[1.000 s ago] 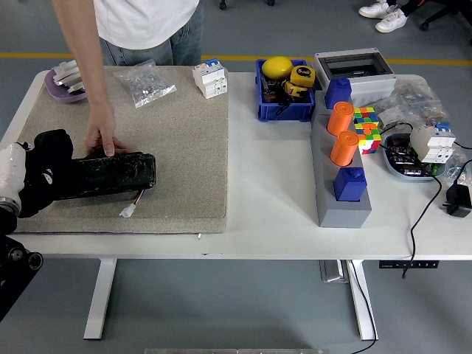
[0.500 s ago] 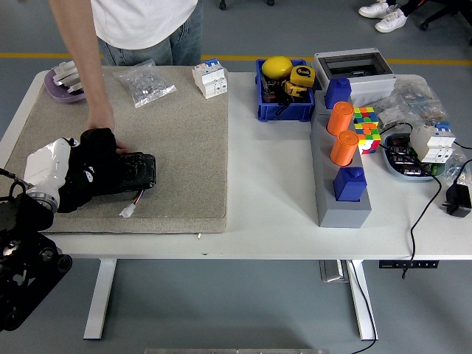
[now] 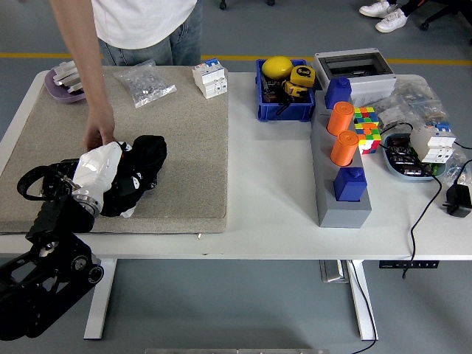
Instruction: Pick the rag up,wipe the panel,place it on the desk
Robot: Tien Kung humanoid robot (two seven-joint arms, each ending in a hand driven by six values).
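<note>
On the coarse beige mat (image 3: 177, 147), the left hand (image 3: 131, 177), gloved in black, lies over the dark panel (image 3: 151, 158), hiding it. Whether its fingers grip a rag cannot be told. A person's hand (image 3: 99, 136) rests just behind it.

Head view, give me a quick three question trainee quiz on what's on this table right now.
1. True or false: the robot's left hand is over the beige mat.
2. What colour are the two cylinders on the grey block? A green, B orange, C white.
3. Fill in: the person's hand rests on the ___ half of the table.

Key: 1 true; 2 B, orange cylinders; 3 left.
</note>
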